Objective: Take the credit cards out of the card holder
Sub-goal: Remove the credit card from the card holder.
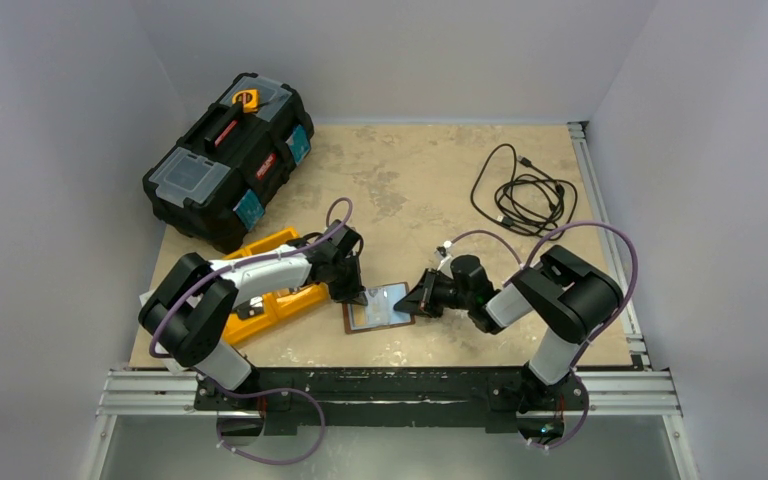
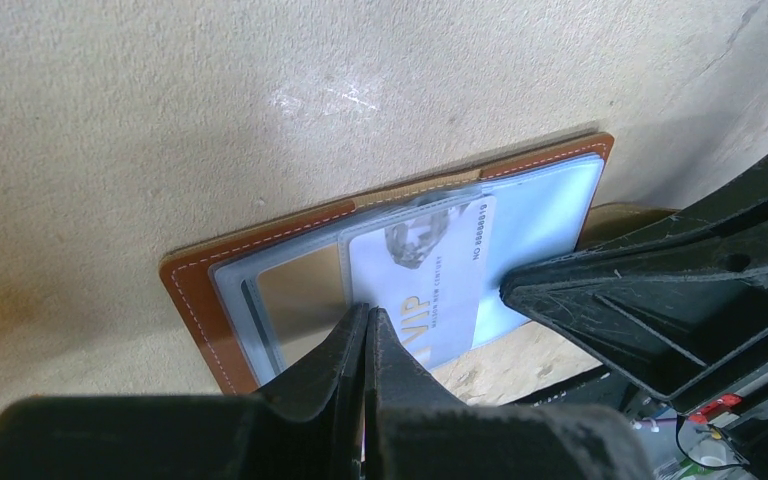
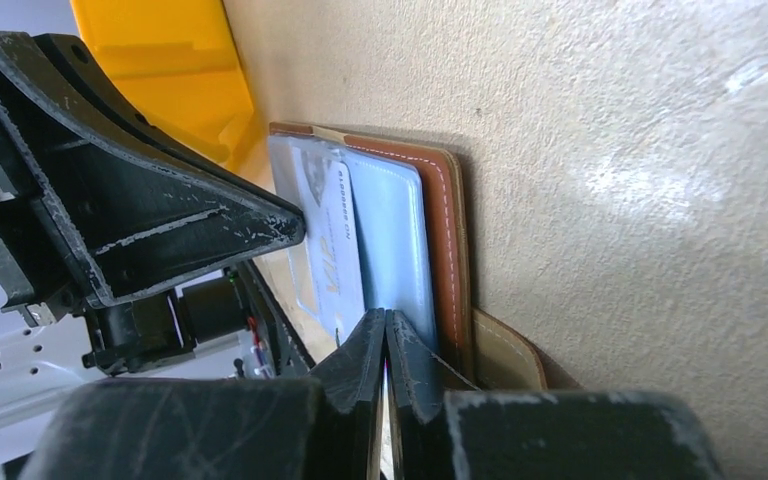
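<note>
The card holder (image 1: pixel 378 308) lies open on the table, brown border (image 2: pixel 195 290) around pale grey-blue pockets (image 3: pixel 395 240). A white-blue card marked VIP (image 2: pixel 430 270) sits askew across its middle. A tan card (image 2: pixel 300 290) shows in the left pocket. My left gripper (image 2: pixel 368 312) is shut, tips pressed on the holder at the VIP card's left edge. My right gripper (image 3: pixel 385 315) is shut, tips on the blue right page beside the VIP card (image 3: pixel 335 240). I cannot tell whether it pinches anything. The snap tab (image 3: pixel 505 350) sticks out at the right.
An orange tray (image 1: pixel 270 285) lies under the left arm, just left of the holder. A black toolbox (image 1: pixel 230 160) stands at the back left. A coiled black cable (image 1: pixel 525 190) lies at the back right. The holder is close to the table's near edge.
</note>
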Controlling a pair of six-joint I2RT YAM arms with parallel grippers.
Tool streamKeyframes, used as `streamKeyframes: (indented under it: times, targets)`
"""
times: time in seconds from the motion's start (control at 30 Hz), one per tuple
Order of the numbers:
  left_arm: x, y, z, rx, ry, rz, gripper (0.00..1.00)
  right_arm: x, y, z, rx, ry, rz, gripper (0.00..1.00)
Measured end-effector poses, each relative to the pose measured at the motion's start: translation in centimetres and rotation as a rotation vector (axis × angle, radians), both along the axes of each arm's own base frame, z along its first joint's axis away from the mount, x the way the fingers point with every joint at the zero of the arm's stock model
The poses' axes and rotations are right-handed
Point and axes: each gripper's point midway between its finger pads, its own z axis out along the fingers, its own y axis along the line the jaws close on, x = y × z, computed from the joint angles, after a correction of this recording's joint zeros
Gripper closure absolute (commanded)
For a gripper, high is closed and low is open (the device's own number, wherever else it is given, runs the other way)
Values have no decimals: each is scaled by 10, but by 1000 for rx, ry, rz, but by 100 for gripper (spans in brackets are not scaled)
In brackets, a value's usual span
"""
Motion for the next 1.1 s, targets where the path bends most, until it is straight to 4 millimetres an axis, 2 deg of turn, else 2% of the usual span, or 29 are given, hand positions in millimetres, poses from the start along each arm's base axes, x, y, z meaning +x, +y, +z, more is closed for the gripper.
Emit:
streamKeyframes:
  times: [0.13,0.3,0.53,0.8,0.83,0.97,1.1]
  targets:
    - [0,0,0,-4,-1,-1,100,1,2,2,9,-12,10,79]
    - [0,-2,0,-13,-1,-4,100,4,9,6,26,-21,33,78]
    - [0,-3,0,-19,0,-7,100,9,21,4,29,-28,53,80]
    - [-1,-4,0,-23,2,-9,100,9,21,0,39,-24,50,99]
    - [-1,-4,0,-24,2,-12,97,8,21,-1,40,-25,50,100]
    - [-1,-5,2,-33,-8,-23,87,8,20,-1,42,-25,45,100]
    - [-5,-3,3,-33,-20,-43,90,9,20,-1,43,-24,42,100]
